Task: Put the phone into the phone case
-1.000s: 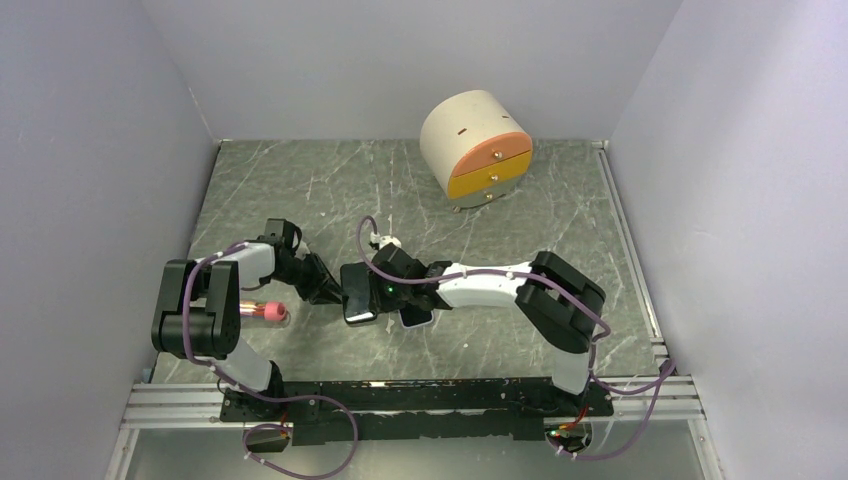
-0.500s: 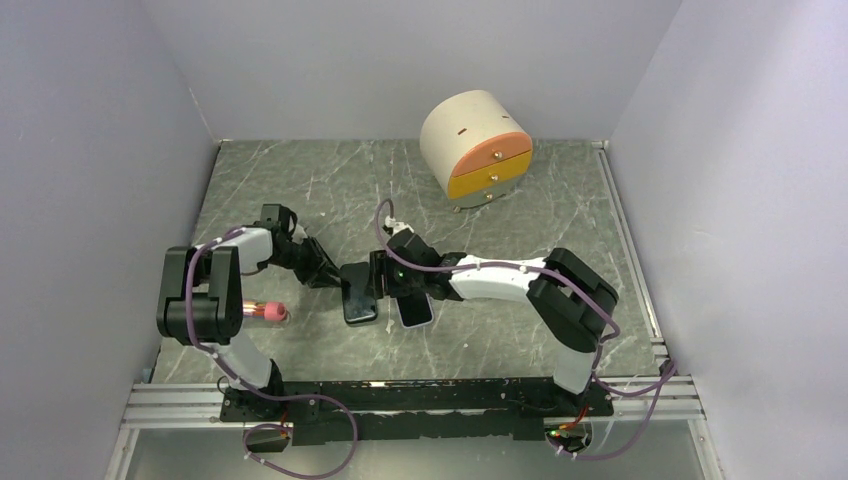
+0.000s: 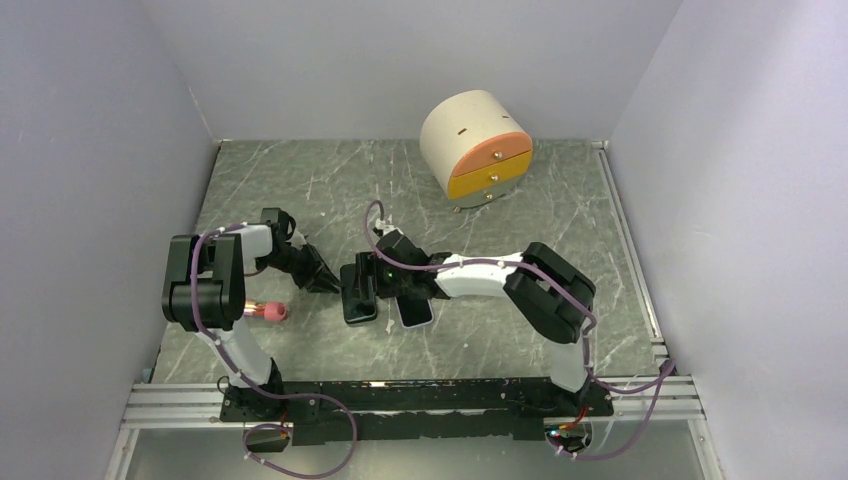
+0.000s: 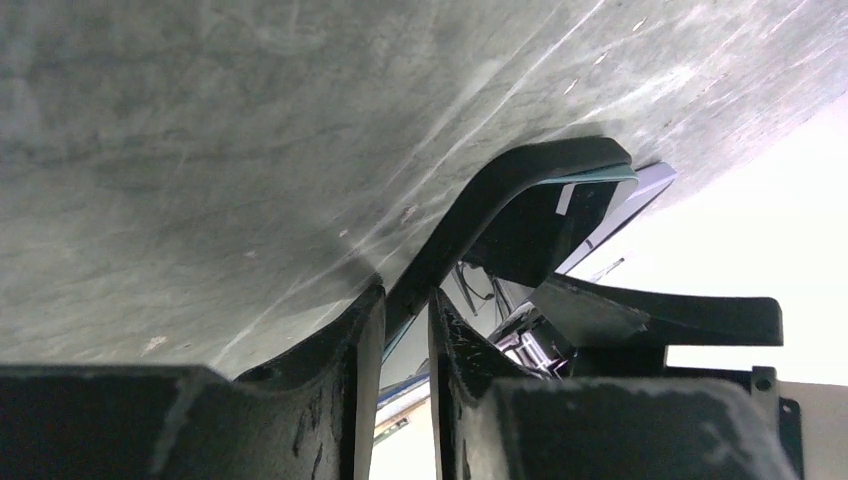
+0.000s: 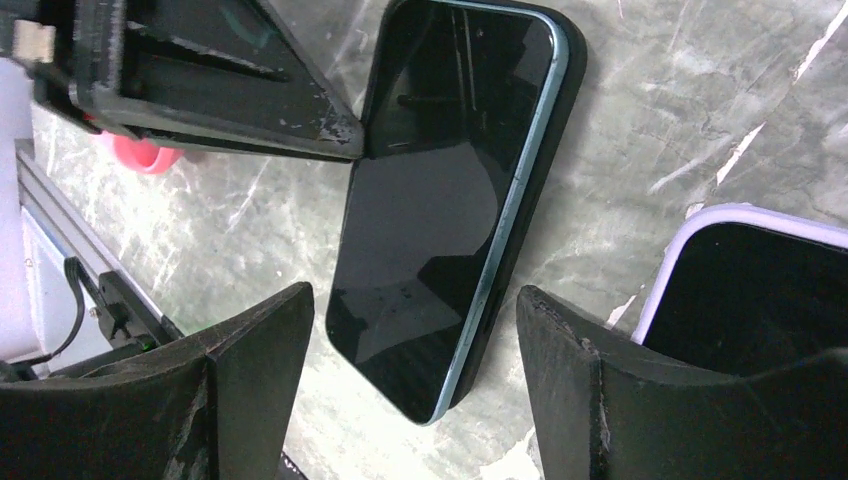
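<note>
Item one: a dark glass-fronted phone with a teal-blue edge. It lies screen up at the centre of the right wrist view and just left of centre in the top view, on the grey marbled worktop. It rests inside the black phone case, whose rim shows along its upper right side. We cannot tell whether every corner is seated. Item two: the left tool. Its jaws are nearly together and pinch the thin rim of the black phone case at the bottom centre of the left wrist view. In the right wrist view its tip meets the phone's left edge. Item three: the right tool. It hangs above the phone's lower end with its jaws spread wide, one to each side of the phone, and grips nothing. Item four: a second phone in a lavender case, lying just beside the first at the right edge of that view. Item five: a pink-red cylindrical object, at left of the top view beside the left arm. Item six: a round cream cabinet with orange drawers, at upper centre and well apart from the phones.
</note>
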